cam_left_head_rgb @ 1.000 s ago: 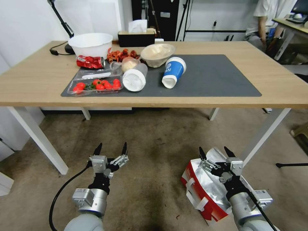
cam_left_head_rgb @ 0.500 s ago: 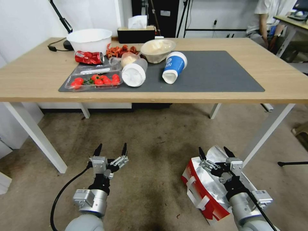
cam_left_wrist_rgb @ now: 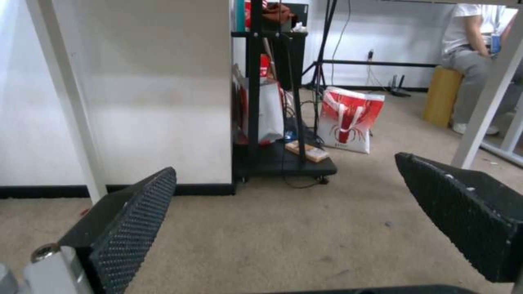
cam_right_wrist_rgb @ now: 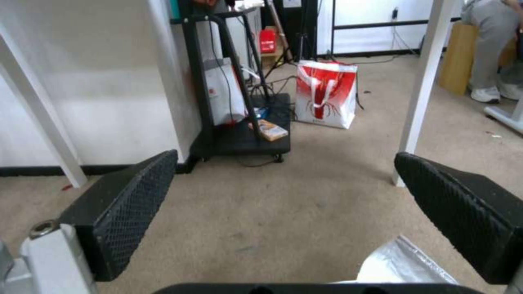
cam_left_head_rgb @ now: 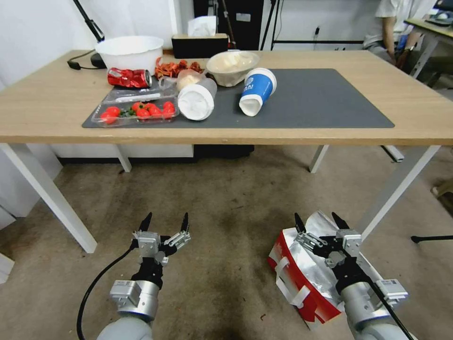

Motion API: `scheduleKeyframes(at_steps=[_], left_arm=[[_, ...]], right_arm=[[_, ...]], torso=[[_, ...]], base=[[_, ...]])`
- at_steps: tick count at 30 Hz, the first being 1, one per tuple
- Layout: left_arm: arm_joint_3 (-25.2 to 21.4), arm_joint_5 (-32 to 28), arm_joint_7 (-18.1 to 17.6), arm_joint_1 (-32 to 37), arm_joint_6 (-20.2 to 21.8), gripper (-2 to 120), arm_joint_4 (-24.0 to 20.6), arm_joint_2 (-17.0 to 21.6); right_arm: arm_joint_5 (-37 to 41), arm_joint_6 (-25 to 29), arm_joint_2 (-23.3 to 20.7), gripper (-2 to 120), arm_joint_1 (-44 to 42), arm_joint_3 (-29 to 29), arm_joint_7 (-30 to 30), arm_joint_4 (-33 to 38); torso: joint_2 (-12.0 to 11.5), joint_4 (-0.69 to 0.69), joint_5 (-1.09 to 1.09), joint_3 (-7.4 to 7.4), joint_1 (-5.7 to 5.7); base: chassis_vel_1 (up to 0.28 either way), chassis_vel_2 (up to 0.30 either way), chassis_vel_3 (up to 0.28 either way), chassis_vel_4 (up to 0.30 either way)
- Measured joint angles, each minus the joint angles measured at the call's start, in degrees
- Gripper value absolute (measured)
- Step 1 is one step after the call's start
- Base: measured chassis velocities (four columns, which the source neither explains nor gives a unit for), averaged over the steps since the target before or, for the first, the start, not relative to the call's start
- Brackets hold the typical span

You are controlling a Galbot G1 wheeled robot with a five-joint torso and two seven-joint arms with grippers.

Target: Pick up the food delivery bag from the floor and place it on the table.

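The food delivery bag (cam_left_head_rgb: 302, 274) lay beneath the right gripper (cam_left_head_rgb: 320, 220), its fingers spread. The left gripper (cam_left_head_rgb: 165, 221), also spread, hung well apart.

The far side of the food delivery bag (cam_left_head_rgb: 302, 274) is hidden behind the right gripper (cam_left_head_rgb: 320, 221) and its arm, and its near corner is cut off beside that arm.

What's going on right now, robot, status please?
Left gripper open, idle above floor. Right gripper open over food delivery bag, no grip yet. Bag on floor beside table leg.
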Motion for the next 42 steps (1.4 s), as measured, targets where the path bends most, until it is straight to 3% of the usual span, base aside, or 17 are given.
scheduleKeyframes(at_steps=[20,42], left_arm=[[-0.15,-0.06,0.02,-0.77,-0.28,100,1.14,0.43],[-0.79,-0.92,-2.27,-2.76,0.77,100,4.2,1.0]], right_arm=[[-0.36,0.18,0.2,100,-0.72,0.09,0.15,0.0],[-1.42,1.59,0.47,100,-1.68,0.28,-0.5,-0.19]], torso=[[-4.33,0.0,0.0,-3.24,-1.09],[-9.19,0.0,0.0,-7.2,-1.99]], base=[[0.0,0.0,0.0,0.0],[0.0,0.0,0.0,0.0]])
